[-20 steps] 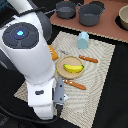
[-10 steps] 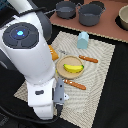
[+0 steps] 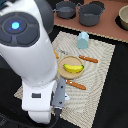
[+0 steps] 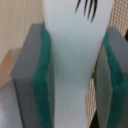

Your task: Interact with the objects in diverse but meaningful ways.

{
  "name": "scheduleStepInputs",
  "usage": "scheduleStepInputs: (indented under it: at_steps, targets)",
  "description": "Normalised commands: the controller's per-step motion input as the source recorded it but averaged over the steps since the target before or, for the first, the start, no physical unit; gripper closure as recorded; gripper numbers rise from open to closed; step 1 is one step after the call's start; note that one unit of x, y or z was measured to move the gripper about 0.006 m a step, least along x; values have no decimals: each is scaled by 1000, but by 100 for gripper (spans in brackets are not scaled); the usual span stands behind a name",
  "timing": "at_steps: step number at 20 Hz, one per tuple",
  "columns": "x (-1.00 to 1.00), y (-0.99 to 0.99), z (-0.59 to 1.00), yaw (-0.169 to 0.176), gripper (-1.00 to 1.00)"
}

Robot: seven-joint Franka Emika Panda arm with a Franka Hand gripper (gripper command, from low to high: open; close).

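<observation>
2 green-padded fingers [image 4: 42,75] clamp white fish [image 4: 75,65]; woven placemat [image 3: 102,75] on dark table [image 3: 117,107].

The white arm [image 3: 30,55] hangs low, its tool [image 4: 72,75] clamped, green pads [image 4: 44,80] pressing inward from both sides.

A woven beige placemat [image 3: 97,75] lies slantwise on a black tabletop [image 3: 117,107], which shows at the exterior view's right and along the near edge. At the far side runs a reddish-brown wooden surface [image 3: 107,31]. The light is even and soft, with no hard shadows. No walls, windows or floor are visible.
</observation>
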Motion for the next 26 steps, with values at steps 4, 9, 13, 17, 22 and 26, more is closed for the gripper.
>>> scheduleStepInputs:
  at_steps: [4, 9, 13, 17, 22, 26]
  targets:
    - [-139, 884, 784, 0, 100]
    - [-142, 921, 750, 0, 100]
    - [-125, 929, 714, 0, 100]
    - [-136, 933, 681, 0, 100]
    - [-179, 941, 450, 0, 100]
    - [-376, 994, 184, 0, 100]
